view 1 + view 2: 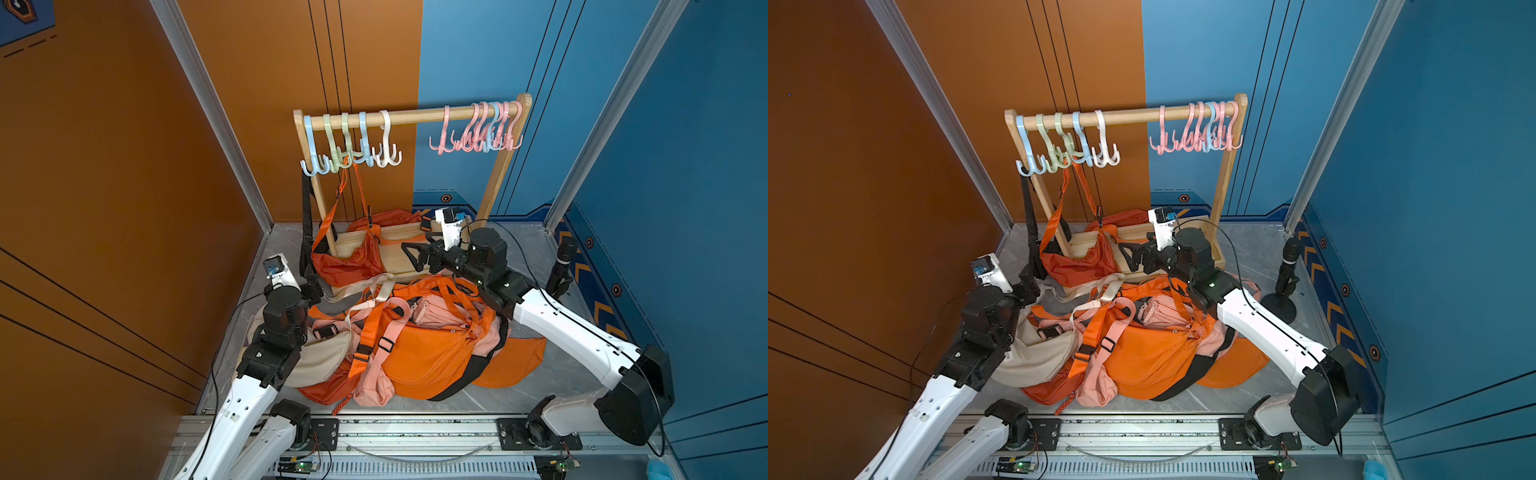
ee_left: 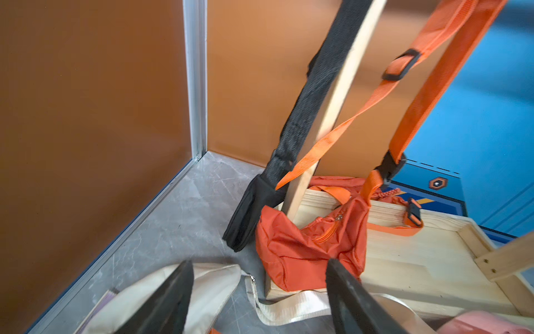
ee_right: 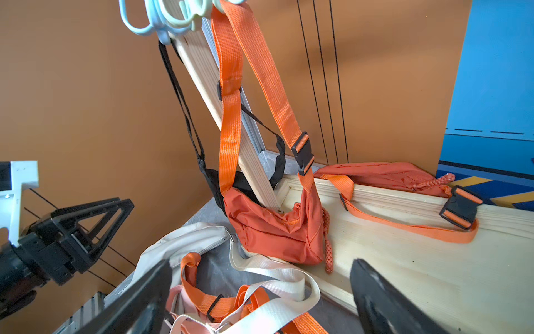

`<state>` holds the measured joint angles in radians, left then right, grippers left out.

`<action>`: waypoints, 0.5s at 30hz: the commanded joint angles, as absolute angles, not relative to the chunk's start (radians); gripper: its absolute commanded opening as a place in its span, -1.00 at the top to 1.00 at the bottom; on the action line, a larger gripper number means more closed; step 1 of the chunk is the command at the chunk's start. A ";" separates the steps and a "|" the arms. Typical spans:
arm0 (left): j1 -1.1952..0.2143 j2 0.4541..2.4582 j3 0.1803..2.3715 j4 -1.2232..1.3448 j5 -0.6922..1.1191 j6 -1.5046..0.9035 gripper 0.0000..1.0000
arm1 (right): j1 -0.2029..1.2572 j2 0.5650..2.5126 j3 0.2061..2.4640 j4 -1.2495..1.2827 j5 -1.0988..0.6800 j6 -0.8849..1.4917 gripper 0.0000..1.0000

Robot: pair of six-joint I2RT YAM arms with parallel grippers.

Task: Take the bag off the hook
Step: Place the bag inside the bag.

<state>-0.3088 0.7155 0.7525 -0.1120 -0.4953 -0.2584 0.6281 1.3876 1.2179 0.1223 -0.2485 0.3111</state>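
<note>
At the back of the cell, the rack (image 1: 411, 116) carries hooks in two clusters. In front of it lies a pile (image 1: 428, 357) of bags, which we judge to be those already unhooked. The orange bag (image 1: 349, 266) hangs at the rack's left end, its body resting on the base, which seems to take part of its weight. Both claws stand spread and empty: the right gripper (image 1: 415, 255) just beside the bag, the left gripper (image 2: 258, 263) low, facing it. Its strap (image 3: 231, 130) loops over a green hook (image 1: 344, 133), so it must be lifted clear. We can read no brand or writing.
</note>
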 commanded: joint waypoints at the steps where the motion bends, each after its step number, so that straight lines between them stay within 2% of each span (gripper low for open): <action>1: -0.316 0.740 0.843 -0.123 -0.341 -0.110 -0.47 | 0.627 1.332 1.215 0.077 -0.236 0.285 -0.96; 6: -0.316 0.835 0.960 -0.121 -0.211 -0.005 -0.35 | 0.632 1.288 1.180 0.079 -0.232 0.283 -0.96; 7: -0.316 0.854 0.976 -0.109 -0.196 0.013 -0.27 | 0.632 1.282 1.173 0.080 -0.232 0.282 -0.96; 10: -0.310 0.907 1.006 -0.053 -0.165 0.046 0.21 | 0.634 1.271 1.157 0.082 -0.235 0.283 -0.96; 11: -0.309 0.928 1.014 -0.032 -0.157 0.053 0.28 | 0.635 1.269 1.151 0.082 -0.237 0.282 -0.96; 15: -0.300 1.014 1.077 0.011 -0.116 0.072 0.28 | 0.641 1.267 1.133 0.086 -0.243 0.284 -0.96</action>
<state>-0.3077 0.9787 1.0176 -0.0521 -0.1867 0.0250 0.6323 1.2835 1.1496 0.1028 -0.2485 0.3027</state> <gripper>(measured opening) 0.356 0.979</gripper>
